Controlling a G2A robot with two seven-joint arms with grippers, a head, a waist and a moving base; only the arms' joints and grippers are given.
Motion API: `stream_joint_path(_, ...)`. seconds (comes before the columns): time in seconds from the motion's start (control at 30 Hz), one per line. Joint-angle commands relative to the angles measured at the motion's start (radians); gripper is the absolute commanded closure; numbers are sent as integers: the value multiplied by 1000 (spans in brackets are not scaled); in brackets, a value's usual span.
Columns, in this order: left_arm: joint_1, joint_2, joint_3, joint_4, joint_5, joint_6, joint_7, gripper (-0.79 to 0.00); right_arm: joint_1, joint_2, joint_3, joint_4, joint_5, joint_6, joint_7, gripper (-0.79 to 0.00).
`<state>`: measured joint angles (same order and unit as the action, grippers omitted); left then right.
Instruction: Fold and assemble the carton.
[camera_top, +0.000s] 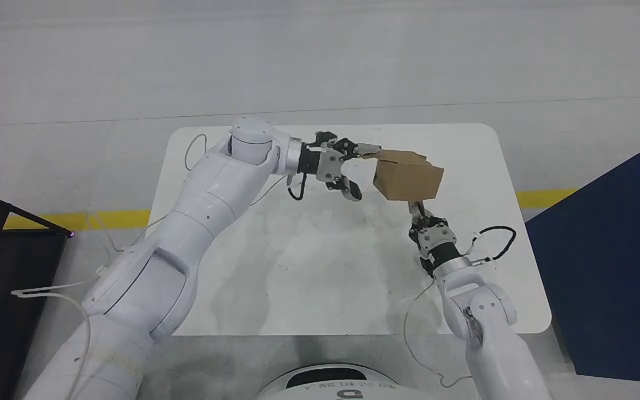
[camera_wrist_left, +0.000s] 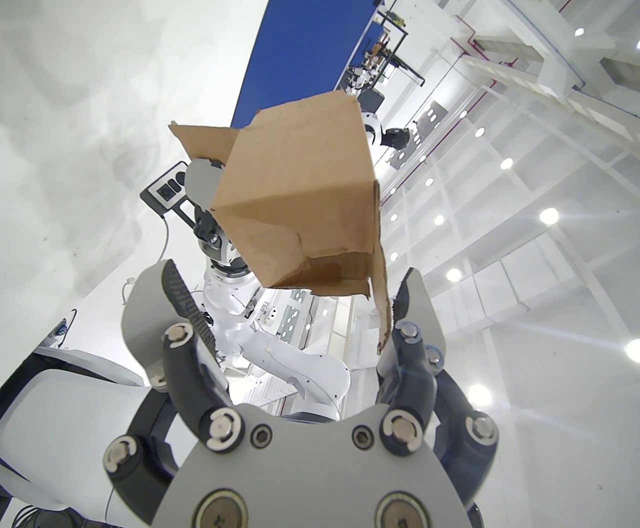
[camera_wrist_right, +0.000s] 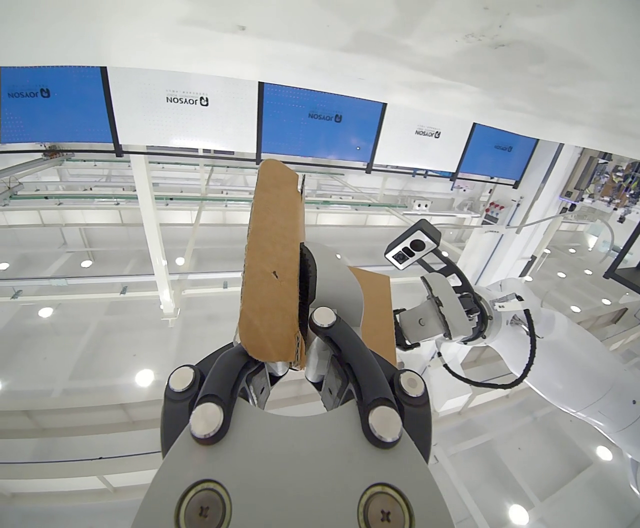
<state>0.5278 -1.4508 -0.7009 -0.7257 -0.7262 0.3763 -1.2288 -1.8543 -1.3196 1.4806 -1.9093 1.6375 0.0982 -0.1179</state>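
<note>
The right end effector (camera_top: 415, 212) is clamping the carton (camera_top: 408, 177) from beneath, above the table (camera_top: 300, 260); the left end effector (camera_top: 362, 172) is gaping beside it (flap ungripped). This one-sided hold is probably risking pivoting or slipping.

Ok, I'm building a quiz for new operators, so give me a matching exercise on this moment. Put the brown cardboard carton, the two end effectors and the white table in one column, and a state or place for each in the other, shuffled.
Column one:
1. brown cardboard carton
2. left end effector
3. right end effector
4. white rounded-corner table

Column two:
A. shut on a cardboard panel
B. beneath both arms
C. open, fingers spread beside the box
D. held up off the surface, one flap loose

Pairs: 1-D, 2-C, 3-A, 4-B.
</note>
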Motion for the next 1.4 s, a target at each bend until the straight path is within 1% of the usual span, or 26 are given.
stream_joint_path(0.0, 3, 1, 1, -8, 14, 1, 0, -785, 2, 0, -1, 0, 4, 3, -2, 0)
stream_joint_path(0.27, 13, -7, 19, -42, 57, -11, 11, -785, 4, -3, -10, -11, 4, 3, -12, 0)
stream_joint_path(0.47, 12, -14, 24, -37, 75, -33, 34, -785, -1, -4, -3, -10, 32, 0, -14, 0)
stream_joint_path(0.6, 13, -17, 6, -27, 63, -62, 70, -785, -1, -5, 7, -4, 61, 13, -12, 0)
stream_joint_path(0.7, 20, -16, -8, -25, 53, -78, 65, -785, 0, -7, 15, 2, 105, 11, -3, 0)
stream_joint_path(0.8, 29, -9, -29, -22, 43, -97, 52, -785, 0, -9, 28, 14, 162, 3, 9, 0)
stream_joint_path(0.93, 46, 2, -59, -29, 37, -123, 49, -785, 8, -11, 37, 29, 223, 21, 10, 0)
stream_joint_path(1.07, 57, 7, -71, -51, 44, -121, 50, -785, 17, -10, 22, 21, 195, 35, 6, 0)
stream_joint_path(1.37, 65, 7, -69, -81, 67, -107, 30, -785, 5, -12, -7, 5, 158, 30, 8, 0)
